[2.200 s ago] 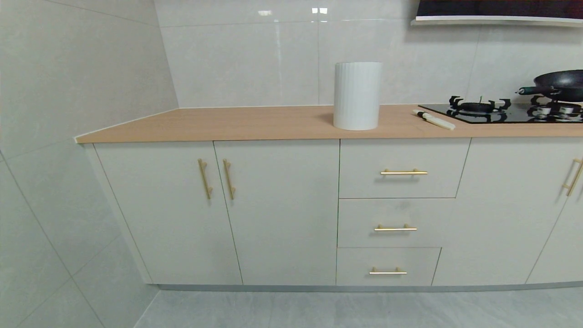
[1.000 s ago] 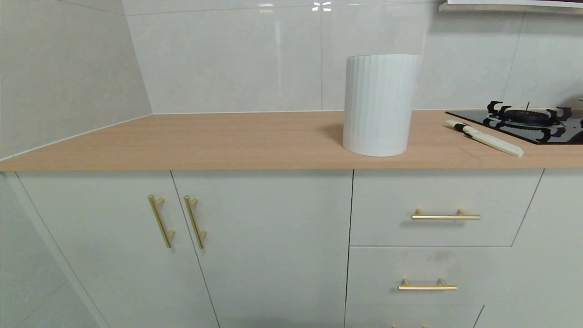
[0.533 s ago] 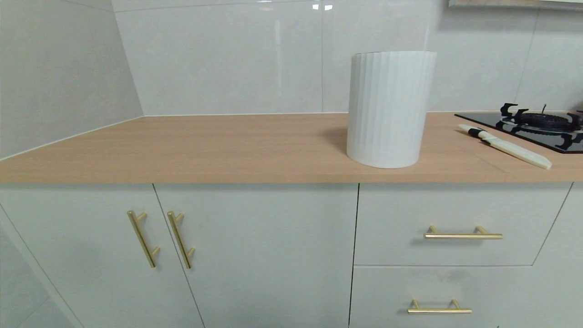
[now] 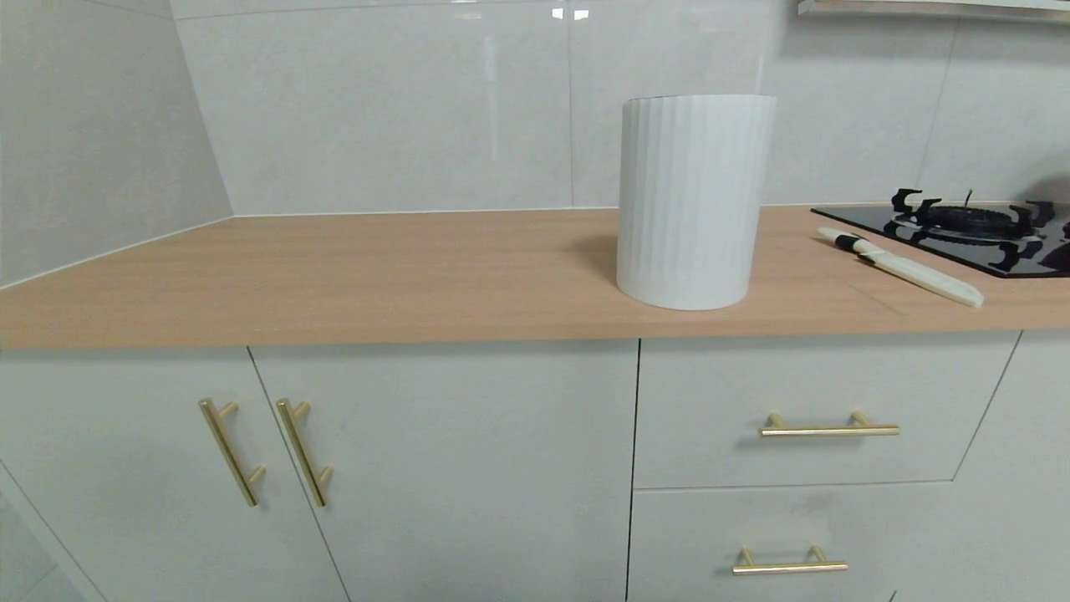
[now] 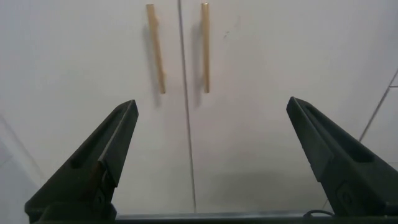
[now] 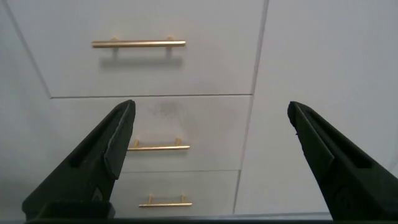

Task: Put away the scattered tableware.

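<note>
Cam moved closer; ribbed white cylinder point(image 4: 688, 201), cream knife point(image 4: 899, 267) on wood-grain counter point(image 4: 334, 276); L gripper point(image 5: 211, 102), R gripper point(image 6: 211, 104) spread.

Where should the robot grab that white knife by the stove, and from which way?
Probably from straight above, at the end with the black band, which looks like the handle. The knife lies flat on the counter, so the jaws should pinch across its narrow width. The white canister stands apart on its left.
</note>
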You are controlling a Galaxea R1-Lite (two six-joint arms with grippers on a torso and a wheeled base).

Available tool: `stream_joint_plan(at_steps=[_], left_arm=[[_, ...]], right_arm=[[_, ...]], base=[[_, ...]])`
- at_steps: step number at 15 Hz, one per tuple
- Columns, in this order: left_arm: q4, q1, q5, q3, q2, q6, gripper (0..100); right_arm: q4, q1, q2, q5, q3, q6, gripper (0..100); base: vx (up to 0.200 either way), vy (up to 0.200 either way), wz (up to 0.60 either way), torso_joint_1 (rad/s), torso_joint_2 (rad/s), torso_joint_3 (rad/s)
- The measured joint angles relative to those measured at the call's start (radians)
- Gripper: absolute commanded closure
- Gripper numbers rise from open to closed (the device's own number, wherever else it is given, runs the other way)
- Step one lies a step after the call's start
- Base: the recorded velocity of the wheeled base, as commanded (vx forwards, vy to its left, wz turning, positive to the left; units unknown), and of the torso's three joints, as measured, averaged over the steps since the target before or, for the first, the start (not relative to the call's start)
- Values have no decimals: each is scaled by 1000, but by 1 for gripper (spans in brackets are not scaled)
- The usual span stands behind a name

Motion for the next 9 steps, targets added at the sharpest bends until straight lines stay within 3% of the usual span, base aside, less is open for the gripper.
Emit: stream_joint_plan(at_steps=[4, 9], left_arm=[[0, -1, 0, 0, 0, -2, 0], [0, -1, 0, 0, 0, 0, 0]], right_arm=[[0, 0, 0, 0, 0, 0, 0], [0, -1, 0, 0, 0, 0, 0]], base=[[0, 0, 0, 0, 0, 0], [0, -200, 0, 0, 1, 0]])
